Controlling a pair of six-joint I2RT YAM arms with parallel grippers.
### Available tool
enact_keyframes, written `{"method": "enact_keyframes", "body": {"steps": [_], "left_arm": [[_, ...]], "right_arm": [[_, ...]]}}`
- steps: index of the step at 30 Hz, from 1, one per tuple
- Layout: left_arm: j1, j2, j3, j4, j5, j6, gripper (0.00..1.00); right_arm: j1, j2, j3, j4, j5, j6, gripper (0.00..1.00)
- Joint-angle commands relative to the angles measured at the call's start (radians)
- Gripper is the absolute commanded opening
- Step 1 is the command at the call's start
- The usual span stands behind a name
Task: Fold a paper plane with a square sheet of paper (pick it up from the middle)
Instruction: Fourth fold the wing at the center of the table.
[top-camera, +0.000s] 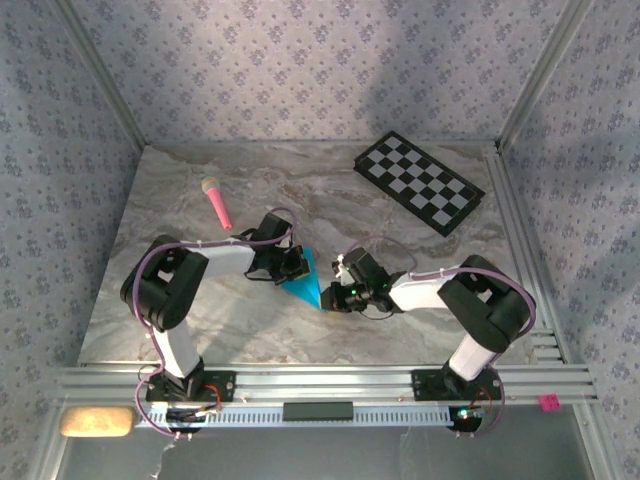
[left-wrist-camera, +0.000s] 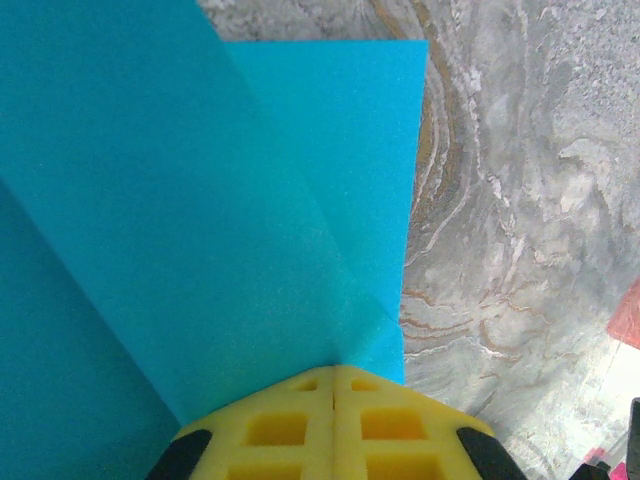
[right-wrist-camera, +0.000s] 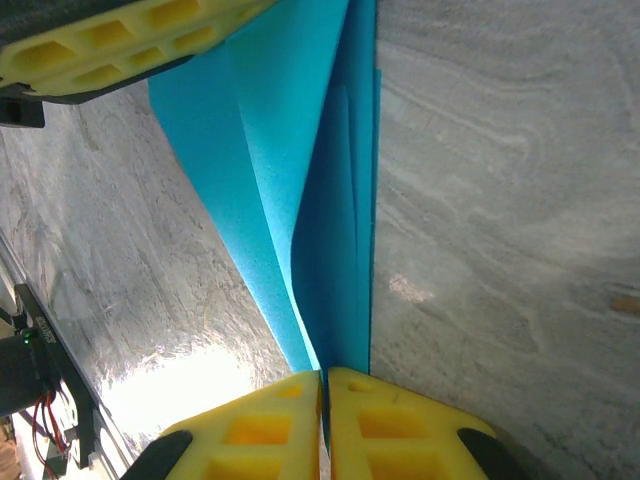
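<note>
1. Two grippers have one cyan-blue sheet of paper (top-camera: 305, 282) between them, near the middle of the bench (top-camera: 330, 190), well apart from the pink stick (top-camera: 217, 203) and the checkered board (top-camera: 420, 182).
2. We are seeing the left gripper (left-wrist-camera: 333, 375) closed tight on a folded corner, where two layers are overlapping and running away from its yellow pads (left-wrist-camera: 280, 425).
3. We are seeing the right gripper (right-wrist-camera: 325, 378) slightly open around the opposite end, with the layers standing on edge and one of them bowing outward.
4. We are judging this as a mid-fold step: the sheet is already tapering to a point, yet it is not lying flat as a finished dart.
5. To do it well, we are advising that both arms be moving together, holding the sheet lightly taut so the bowed layer is settling against its neighbour before any crease is being pressed.
6. We are also advising that the edges be lining up first, since thin paper is creasing wherever it is buckling.
7. We are not able to tell whether the lower edge is touching the bench.
</note>
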Motion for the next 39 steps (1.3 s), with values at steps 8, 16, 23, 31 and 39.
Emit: {"method": "enact_keyframes", "body": {"steps": [8,16,23,31,39], "left_arm": [[-0.002,0.020,0.006,-0.035,-0.042,0.019,0.00],[-0.003,0.023,0.008,-0.031,-0.039,0.017,0.00],[-0.002,0.021,0.008,-0.032,-0.038,0.015,0.00],[-0.002,0.019,0.005,-0.034,-0.041,0.016,0.00],[-0.002,0.017,0.005,-0.034,-0.043,0.014,0.00]], "right_arm": [[0.003,-0.020,-0.018,-0.126,0.010,-0.037,0.14],[0.005,-0.002,-0.026,-0.162,0.023,-0.053,0.12],[0.005,-0.001,-0.025,-0.165,0.016,-0.053,0.10],[0.007,-0.029,-0.032,-0.198,0.009,-0.062,0.12],[0.011,-0.001,-0.032,-0.208,0.014,-0.067,0.08]]}}
